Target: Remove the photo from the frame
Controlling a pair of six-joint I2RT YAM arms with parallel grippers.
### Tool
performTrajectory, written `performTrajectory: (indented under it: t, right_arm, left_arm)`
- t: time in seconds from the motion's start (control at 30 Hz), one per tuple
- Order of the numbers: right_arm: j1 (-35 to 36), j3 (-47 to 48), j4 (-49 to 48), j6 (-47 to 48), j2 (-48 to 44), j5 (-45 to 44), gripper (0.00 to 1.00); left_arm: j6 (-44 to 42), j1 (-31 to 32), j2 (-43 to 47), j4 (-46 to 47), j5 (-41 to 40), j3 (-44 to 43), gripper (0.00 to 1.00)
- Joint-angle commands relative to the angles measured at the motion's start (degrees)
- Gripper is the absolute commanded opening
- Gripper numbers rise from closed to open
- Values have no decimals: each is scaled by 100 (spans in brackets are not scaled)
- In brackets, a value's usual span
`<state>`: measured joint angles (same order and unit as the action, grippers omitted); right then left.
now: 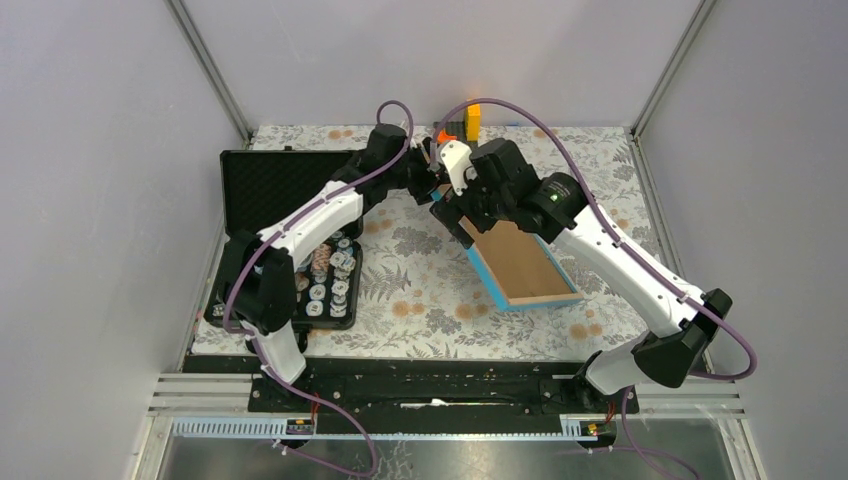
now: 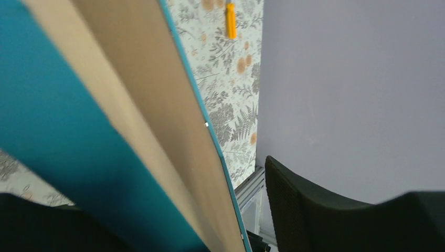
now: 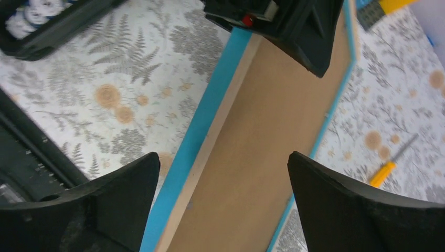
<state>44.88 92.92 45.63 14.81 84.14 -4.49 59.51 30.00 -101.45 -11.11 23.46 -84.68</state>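
Frame (image 1: 520,262): right of the tabletop's centre, brown back up with the blue border around it. It is tilted. The near end is low towards the near-right corner, and the far end is raised towards the middle of the far edge, where both hands meet.

Left hand (image 1: 428,178): at the frame's raised far end, part open, with that end between its fingers (image 2: 309,210). Its wrist view shows a gap between this finger and the frame's blue edge. Whether the other finger touches cannot be told, so no grip is confirmed.

Right hand (image 3: 223,157): spread wide above the brown back, one finger over each long side, with no contact seen and nothing held.

Tabletop (image 1: 420,290): floral cover.

Black case (image 1: 275,180): open, along the left edge, with its foam-lined lid at the far-left corner and round pieces (image 1: 330,280) in the near half.

Orange-handled screwdriver (image 3: 385,172): on the tabletop, near the frame's long side but apart from it.
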Motion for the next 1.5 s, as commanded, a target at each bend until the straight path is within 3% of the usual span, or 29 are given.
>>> performTrajectory:
  t: [0.0,0.07,0.17,0.3,0.43,0.7,0.97,1.2,1.47]
  right_arm:
    - [31,505,254,13,-218,1071,100]
    - [22,710,361,20,-252,1327,100]
    - [-112,906,481,-29,-288,1791,100]
    - [-740,1007,526,-348,-319,2724,100]
    - [-1459,548,468,-459,-408,3216,100]
    - [-3444,-889,562,-468,-320,4335,100]
    - [-4729,-1810,286,-120,49,4210,100]
    - [-4857,-2141,-33,-66,513,4002,100]
    - [-4857,-1893,-227,-180,1225,3946,100]
  left_arm:
    - [-220,-166,689,78,110,148,61]
    - [-396,-250,802,-52,155,376,54]
    - [-800,-410,892,-360,340,652,35]
    - [-1738,-503,790,-1001,785,902,17]
    - [-2480,-538,699,-1318,942,1254,8]
    - [-4097,-745,-242,-1974,1200,680,13]
    - [-4028,-1076,-1012,-1466,898,379,15]
    - [-3767,-1354,-1446,-810,563,304,17]
    - [-3376,-1368,-1883,-264,373,125,18]
